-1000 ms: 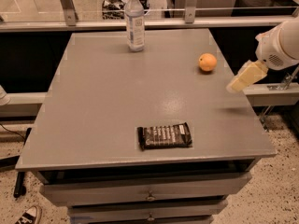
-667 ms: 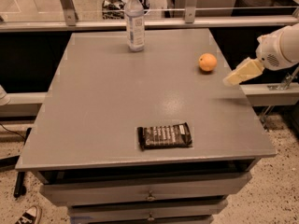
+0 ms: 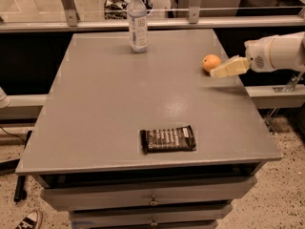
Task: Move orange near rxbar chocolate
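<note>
Pincer (image 3: 217,72) just beside the orange (image 3: 210,61), whether apart or together unclear; arm (image 3: 281,51) partly beyond right edge.

On the bench (image 3: 95,104): one orange (image 3: 211,62), one snack bar (image 3: 168,139), one water bottle (image 3: 137,20); one pincer (image 3: 218,71) just beside the orange.

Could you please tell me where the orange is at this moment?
In the camera view the orange sits near the table's far right edge, beside the tool, far from the rxbar chocolate.
</note>
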Controlling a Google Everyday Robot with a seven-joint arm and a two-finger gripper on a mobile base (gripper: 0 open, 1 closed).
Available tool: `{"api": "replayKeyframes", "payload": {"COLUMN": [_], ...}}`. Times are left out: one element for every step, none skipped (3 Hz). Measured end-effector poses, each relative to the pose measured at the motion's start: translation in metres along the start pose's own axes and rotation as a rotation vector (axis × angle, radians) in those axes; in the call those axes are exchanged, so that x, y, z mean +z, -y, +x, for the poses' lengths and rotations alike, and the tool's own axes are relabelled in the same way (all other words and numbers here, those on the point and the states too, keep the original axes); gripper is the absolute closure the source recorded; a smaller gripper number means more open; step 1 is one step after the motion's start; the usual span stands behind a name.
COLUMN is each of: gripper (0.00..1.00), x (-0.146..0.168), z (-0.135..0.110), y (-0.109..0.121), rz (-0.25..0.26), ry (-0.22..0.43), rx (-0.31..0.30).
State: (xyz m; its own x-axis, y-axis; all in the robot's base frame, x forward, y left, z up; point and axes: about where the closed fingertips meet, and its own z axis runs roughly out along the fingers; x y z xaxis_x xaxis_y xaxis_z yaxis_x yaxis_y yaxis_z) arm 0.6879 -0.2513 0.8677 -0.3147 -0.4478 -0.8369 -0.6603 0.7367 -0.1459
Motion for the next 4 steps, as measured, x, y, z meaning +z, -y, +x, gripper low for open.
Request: {"api": "replayKeyframes", "payload": {"gripper": [0.0,0.2,0.43,0.64], "x": [0.03,0.049,0.057,0.05], "z": [-0.005,-0.004,-0.007,-0.018], "y": [-0.007,-0.015,-0.023,-0.029], "rz": [-0.06,-0.103,-0.139,-0.166], "ry": [0.082,0.125,0.16,0.192], "rx": [0.051,0.087,0.093,0.077]}}
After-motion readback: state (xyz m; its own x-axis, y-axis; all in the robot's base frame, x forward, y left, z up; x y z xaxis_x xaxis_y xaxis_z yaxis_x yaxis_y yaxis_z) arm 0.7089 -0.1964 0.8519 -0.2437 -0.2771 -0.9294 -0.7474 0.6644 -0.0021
